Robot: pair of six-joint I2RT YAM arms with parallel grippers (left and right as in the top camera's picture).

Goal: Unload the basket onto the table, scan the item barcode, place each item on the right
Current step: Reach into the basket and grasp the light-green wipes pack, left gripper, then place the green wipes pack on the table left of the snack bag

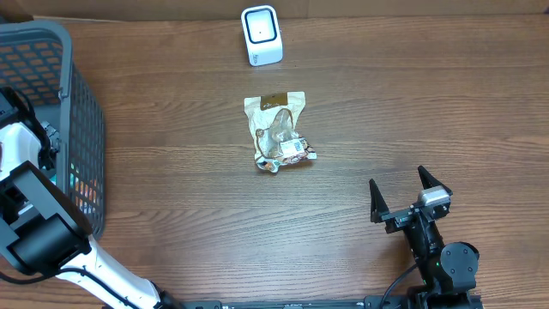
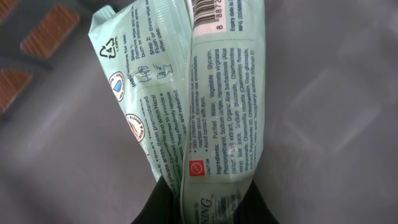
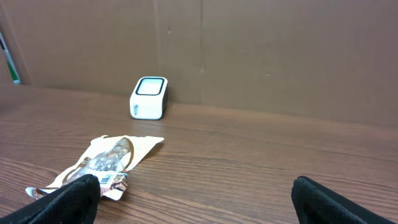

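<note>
Left wrist view: pale green wipes pack [image 2: 217, 124] fills the frame, clamped at its near end between the left fingers [image 2: 158, 211]; barcode [image 2: 208, 11] at the far end, uncovered; grey surface behind, presumably the basket's inside. Soft film, creased lengthwise, judged light, slick and prone to fold; a hold clear of the barcode suits it.
Overhead view: left arm [image 1: 34, 227] reaches into the basket [image 1: 81, 112] at the left of the desk [image 1: 429, 103], pack hidden; scanner [image 1: 262, 34] at the far edge; crumpled pouch [image 1: 279, 133] near the middle.
Right wrist view: right fingers [image 3: 68, 202] spread wide, empty, well above the desk.
</note>
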